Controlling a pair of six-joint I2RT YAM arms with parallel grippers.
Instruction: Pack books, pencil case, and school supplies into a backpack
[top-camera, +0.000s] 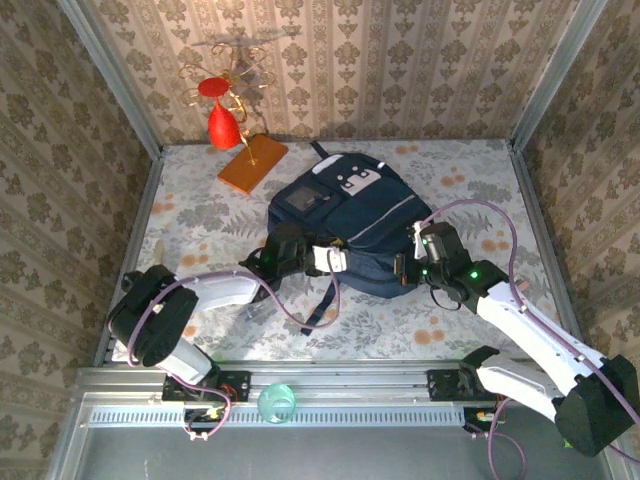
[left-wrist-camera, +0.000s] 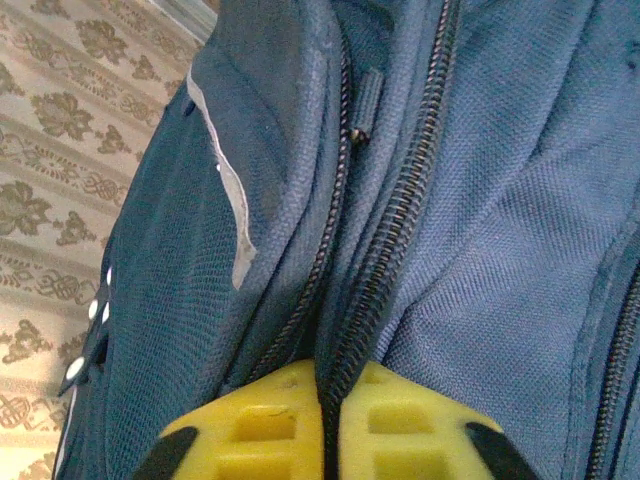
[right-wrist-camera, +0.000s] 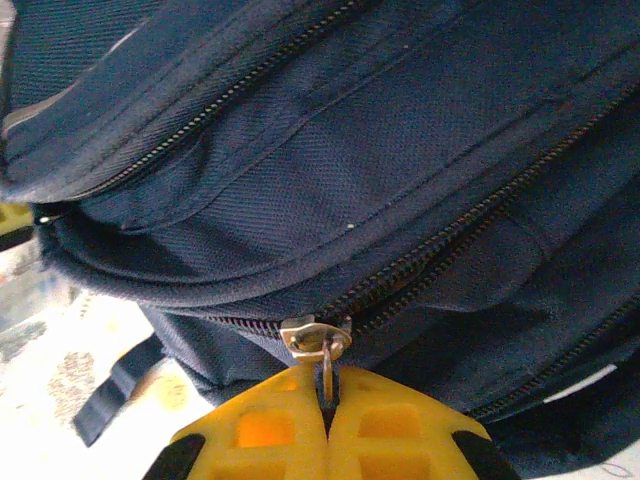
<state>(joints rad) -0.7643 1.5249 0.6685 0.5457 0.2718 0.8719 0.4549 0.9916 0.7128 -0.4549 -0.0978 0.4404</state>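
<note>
Backpack (top-camera: 362, 215) lies flat mid-table (top-camera: 195, 225), navy, grey-white patch (top-camera: 355, 181) at the far end. Dark strap (top-camera: 322, 303) trails off its near edge toward the arm bases.

Left gripper (top-camera: 343, 260) sits at the pack's near-left edge. In the left wrist view its yellow fingers (left-wrist-camera: 265, 425) are drawn almost together, a zip line (left-wrist-camera: 385, 250) running down into the thin slit between them. They pinch the fabric seam of the backpack (left-wrist-camera: 500, 200) there. A pale stripe (left-wrist-camera: 236, 225) edges the panel to the left, and a second zip runs alongside.

Right gripper (top-camera: 406, 268) is at the near-right edge of the pack. In the right wrist view its fingers (right-wrist-camera: 390, 430) are closed tight on a metal zip pull (right-wrist-camera: 328, 372) hanging from a brass-coloured slider (right-wrist-camera: 314, 335). The slider sits on a zip that curves along the side of the backpack (right-wrist-camera: 350, 150). Zip teeth to the right of the slider look parted. Whether they part to its left, cannot tell. Loose strap end (right-wrist-camera: 108, 398) rests on the cloth below.

Orange slab (top-camera: 252, 163) lies at the far left, close beside the pack, with a red ornament on a gold wire stand (top-camera: 224, 112) behind it. A greenish clear round thing (top-camera: 278, 403) sits on the front rail between the arm bases.
</note>
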